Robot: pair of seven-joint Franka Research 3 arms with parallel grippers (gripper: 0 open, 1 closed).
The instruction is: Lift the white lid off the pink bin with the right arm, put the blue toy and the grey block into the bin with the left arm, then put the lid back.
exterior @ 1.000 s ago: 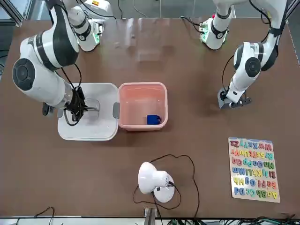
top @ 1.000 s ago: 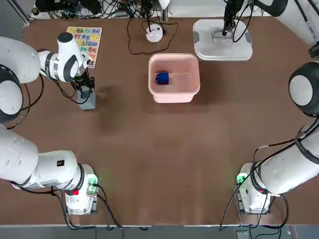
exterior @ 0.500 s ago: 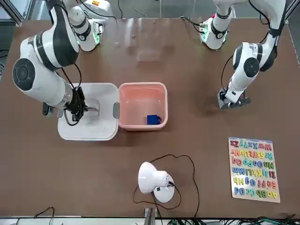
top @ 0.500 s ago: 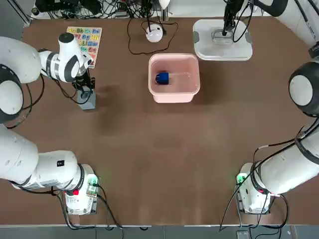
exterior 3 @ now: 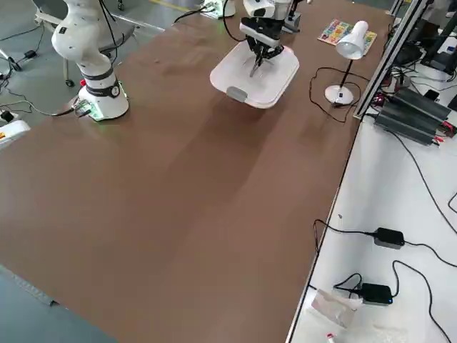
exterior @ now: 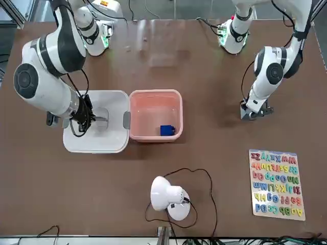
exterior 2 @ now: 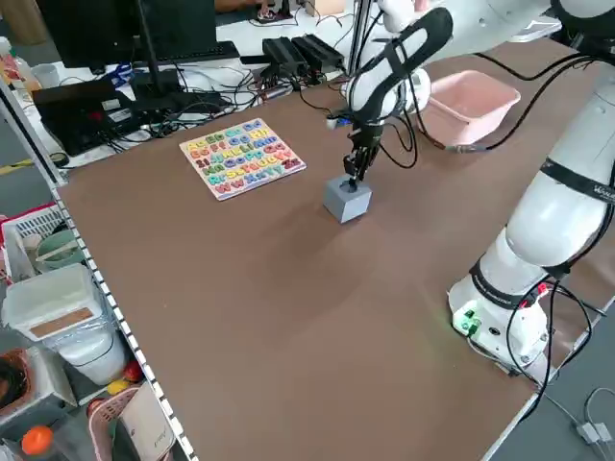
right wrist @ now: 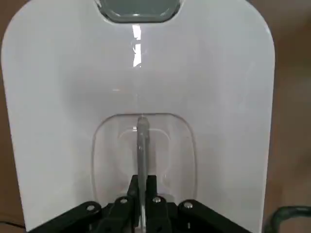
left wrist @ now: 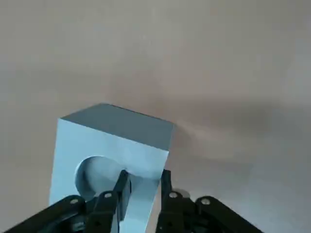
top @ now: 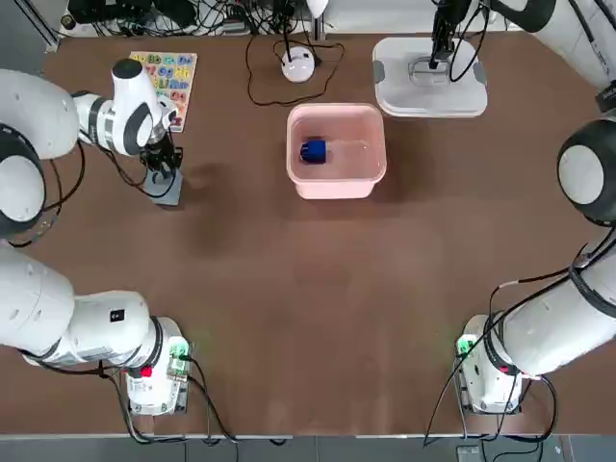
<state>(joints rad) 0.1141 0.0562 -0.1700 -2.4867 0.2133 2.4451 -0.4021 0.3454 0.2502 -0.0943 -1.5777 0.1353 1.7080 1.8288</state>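
Brown, smooth tabletop (top: 308, 289) spreads across the overhead view, and along its near edge, at the frame's lower left and lower right, stand the white bases of the left arm (top: 111, 322) and the right arm (top: 558, 337), rounded casings trailing black cable.

Farther up, at the upper left, I can see the left gripper (left wrist: 146, 174) clenched on the grey block (top: 164, 192): a matte, sharp-edged cube, tilted in the wrist view, with a round hollow (left wrist: 90, 177) in one face. Whether it has fully cleared the table I can't tell.

Upper centre sits the pink bin (top: 378, 154), a pale plastic tub with soft corners and an open top. The blue toy (top: 313, 151), small and rounded, is already inside, close to the bin's left wall.

Just beside the bin, at the upper right, is the white lid (top: 433, 100), glossy and flat with rounded corners and grey clips. The right gripper (right wrist: 142, 182) is closed on its thin upright handle (right wrist: 142, 141).

So the lid is off and one of two things is in. What's left, I'd say, is bringing the block over and dropping it in, then putting the lid back. The block might knock the rim if carried too low.

Beyond, the glossy lamp (exterior: 166, 194) and the bright letter board (top: 168, 82) border the cable tangle at the top.
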